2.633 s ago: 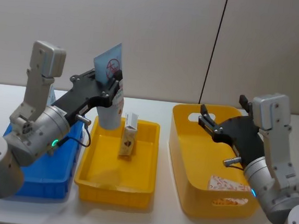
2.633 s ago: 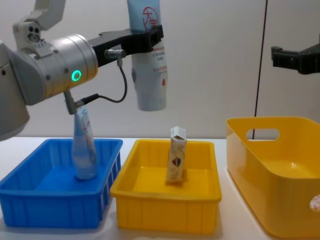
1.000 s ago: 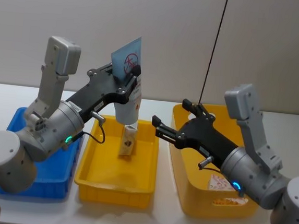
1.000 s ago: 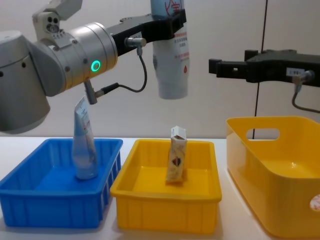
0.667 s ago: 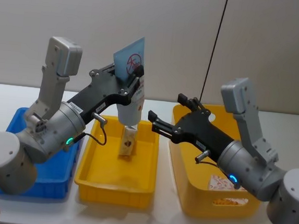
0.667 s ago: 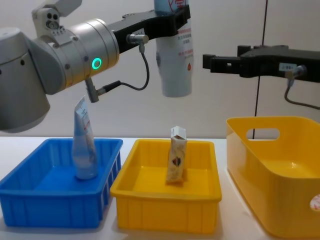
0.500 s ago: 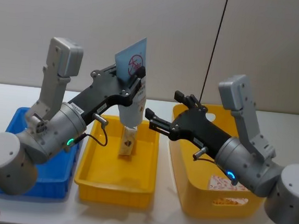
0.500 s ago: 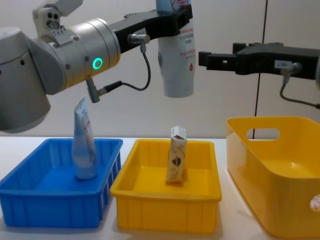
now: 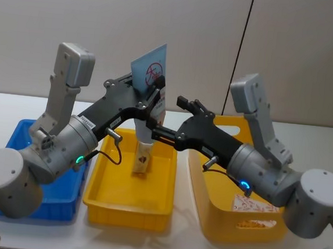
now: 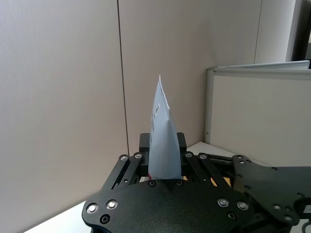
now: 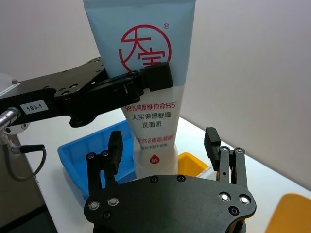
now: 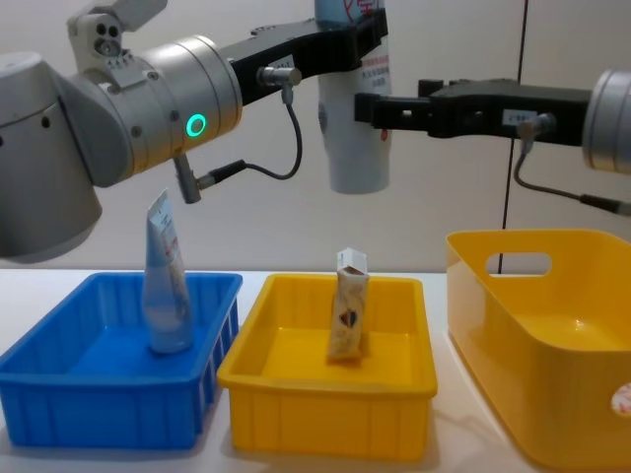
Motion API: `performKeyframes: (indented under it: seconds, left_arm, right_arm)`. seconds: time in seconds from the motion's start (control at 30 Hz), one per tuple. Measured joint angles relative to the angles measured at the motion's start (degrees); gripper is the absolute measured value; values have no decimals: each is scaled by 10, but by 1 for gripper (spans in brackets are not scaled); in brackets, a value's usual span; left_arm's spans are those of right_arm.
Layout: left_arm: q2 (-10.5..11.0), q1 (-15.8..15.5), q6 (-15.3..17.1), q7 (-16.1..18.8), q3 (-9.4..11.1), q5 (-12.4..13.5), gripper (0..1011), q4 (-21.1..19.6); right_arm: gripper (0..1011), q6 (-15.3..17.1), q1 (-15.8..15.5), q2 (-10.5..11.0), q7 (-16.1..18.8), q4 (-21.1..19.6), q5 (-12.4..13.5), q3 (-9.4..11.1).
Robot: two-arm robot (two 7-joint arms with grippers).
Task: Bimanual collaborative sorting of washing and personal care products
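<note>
In the head view the left gripper (image 9: 151,95) is clamped on a tall translucent-white squeeze tube with a red round logo (image 9: 148,88), holding it upright in the air above the shallow yellow plastic tray (image 9: 104,198), where a small white carton with dark print (image 9: 143,157) stands. The right gripper (image 9: 166,120) reaches in from the right with its fingers spread on either side of the tube's lower body, below the left gripper's hold; behind it sits the deep yellow plastic bin (image 9: 201,162) with a white-and-orange pack (image 9: 255,206) lying inside. The left wrist view shows the tube's flat sealed end rising from between the left gripper's closed fingers (image 10: 138,156). The right wrist view shows the right gripper's fingers (image 11: 114,148) apart, the tube between them and not yet pinched. In the chest view a second squeeze tube (image 12: 166,286) stands cap-down in the blue plastic bin (image 12: 99,419), left of the tray.
</note>
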Motion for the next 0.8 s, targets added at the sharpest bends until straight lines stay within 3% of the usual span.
performKeyframes:
  seconds: [0.43, 0.8]
  left_arm:
    - [1, 1, 1, -1, 1, -1, 270, -2]
    - [1, 1, 1, -1, 2, -2, 270, -2]
  right_arm:
    - [967, 10, 36, -14, 20, 51, 15, -16]
    - [656, 14, 58, -23, 27, 87, 25, -28]
